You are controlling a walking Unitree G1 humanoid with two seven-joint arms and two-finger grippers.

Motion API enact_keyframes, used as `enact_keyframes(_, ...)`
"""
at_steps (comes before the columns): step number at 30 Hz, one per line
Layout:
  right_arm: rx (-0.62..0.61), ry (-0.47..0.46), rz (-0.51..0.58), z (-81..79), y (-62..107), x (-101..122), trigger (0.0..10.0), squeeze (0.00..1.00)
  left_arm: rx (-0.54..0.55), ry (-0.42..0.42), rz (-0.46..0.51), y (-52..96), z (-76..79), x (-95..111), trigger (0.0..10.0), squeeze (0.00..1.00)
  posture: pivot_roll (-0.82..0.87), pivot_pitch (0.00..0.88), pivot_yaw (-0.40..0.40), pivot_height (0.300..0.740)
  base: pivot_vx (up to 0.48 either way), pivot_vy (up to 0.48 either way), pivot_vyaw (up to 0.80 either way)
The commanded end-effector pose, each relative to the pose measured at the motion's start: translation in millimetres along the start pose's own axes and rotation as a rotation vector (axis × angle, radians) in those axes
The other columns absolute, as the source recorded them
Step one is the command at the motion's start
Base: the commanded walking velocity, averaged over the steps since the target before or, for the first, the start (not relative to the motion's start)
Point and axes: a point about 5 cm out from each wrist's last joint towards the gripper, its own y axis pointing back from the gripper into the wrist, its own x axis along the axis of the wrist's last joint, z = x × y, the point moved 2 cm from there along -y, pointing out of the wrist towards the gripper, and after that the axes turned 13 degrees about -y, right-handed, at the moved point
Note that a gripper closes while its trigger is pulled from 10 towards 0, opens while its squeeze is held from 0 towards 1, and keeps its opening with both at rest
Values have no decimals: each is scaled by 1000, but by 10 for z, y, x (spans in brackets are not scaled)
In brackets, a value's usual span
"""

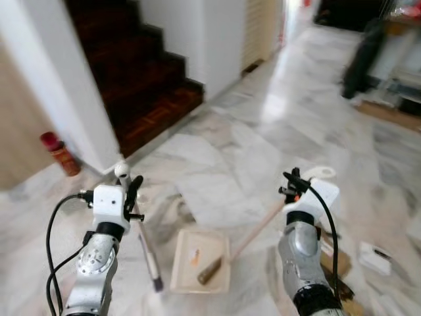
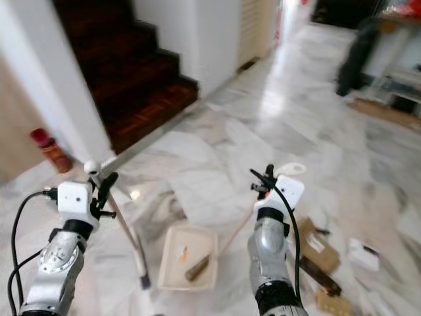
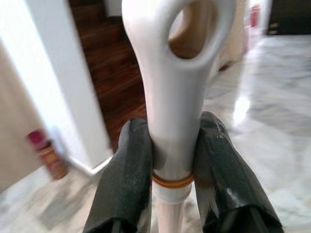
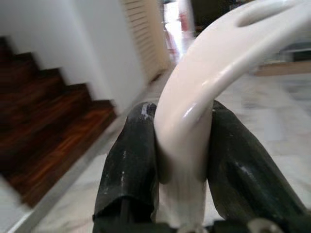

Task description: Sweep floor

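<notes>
- the left gripper point(image 3: 172, 160) is clamped on the white looped top of the broom handle point(image 3: 172, 97); the right gripper point(image 4: 182, 155) is clamped on the curved white top of the brush handle point(image 4: 214, 63).
- the cream dustpan point(image 1: 200, 261) lies on the marble floor point(image 1: 263, 131) between the arms, near the robot.
- a dark wooden staircase point(image 1: 141, 85) and white wall edge close the far left; open floor runs far right.
- cardboard scraps point(image 2: 316, 253) lie near right.
- a red canister point(image 1: 60, 153) stands far left.
</notes>
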Motion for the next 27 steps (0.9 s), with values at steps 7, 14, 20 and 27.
enact_keyframes(7,-20,-36,30,54,-49,95,10000,0,1,-3,53,-43,7,136,10000,0,177,0,8,740,0,0,0)
enact_keyframes(14,-18,-28,11,65,-32,56,10000,0,-4,7,44,-23,27,121,10000,0,176,0,5,740,0,0,0)
enact_keyframes(20,-19,-8,21,84,-51,86,10000,0,-5,10,40,-35,37,117,10000,0,173,0,6,740,0,0,0)
enact_keyframes(27,-30,-3,32,124,-44,99,10000,0,-17,11,35,-31,65,107,10000,0,172,0,6,740,0,0,798)
